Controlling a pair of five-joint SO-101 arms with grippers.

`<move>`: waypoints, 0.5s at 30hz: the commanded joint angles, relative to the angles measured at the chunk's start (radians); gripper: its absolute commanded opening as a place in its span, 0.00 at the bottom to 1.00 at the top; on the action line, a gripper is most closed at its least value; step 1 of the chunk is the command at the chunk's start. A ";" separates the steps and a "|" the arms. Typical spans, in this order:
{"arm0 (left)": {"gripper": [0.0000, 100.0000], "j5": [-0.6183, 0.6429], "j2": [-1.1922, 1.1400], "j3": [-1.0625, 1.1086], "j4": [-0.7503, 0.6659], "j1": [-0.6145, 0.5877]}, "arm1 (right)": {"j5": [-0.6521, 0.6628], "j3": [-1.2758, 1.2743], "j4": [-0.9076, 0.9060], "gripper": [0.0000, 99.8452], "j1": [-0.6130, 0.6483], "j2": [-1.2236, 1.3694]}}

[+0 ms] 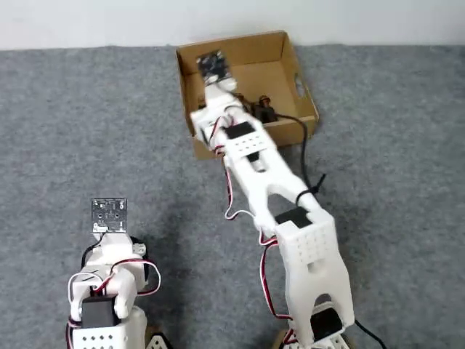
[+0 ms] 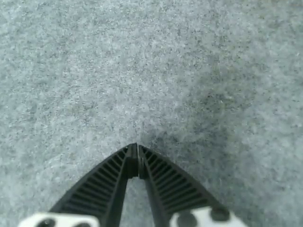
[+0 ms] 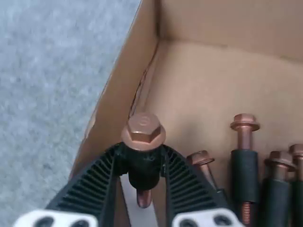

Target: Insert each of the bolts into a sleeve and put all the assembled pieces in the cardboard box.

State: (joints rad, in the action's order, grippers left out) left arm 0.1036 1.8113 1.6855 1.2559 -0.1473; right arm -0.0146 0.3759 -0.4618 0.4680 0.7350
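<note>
Bolt (image 3: 143, 133) clamped in right end effector (image 3: 142, 156) over box (image 3: 118, 94).

High view: fixed overhead, facing down over grey felt-covered table (image 1: 65, 116). Left wrist: close above felt. Right wrist: close, into open brown cardboard box (image 3: 199, 80), shared with high view.

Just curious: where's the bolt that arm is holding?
In the right wrist view, the right gripper holds the bolt over the cardboard box, beside finished pieces.
</note>
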 commanded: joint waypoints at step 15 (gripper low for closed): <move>0.01 -0.002 0.009 -0.002 0.005 -0.008 | 0.009 0.083 -0.051 0.05 -0.013 -0.021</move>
State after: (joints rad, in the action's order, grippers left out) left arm 0.1036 1.8113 1.6855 1.2559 -0.1473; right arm -0.0115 0.4296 -0.5017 0.4664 0.7825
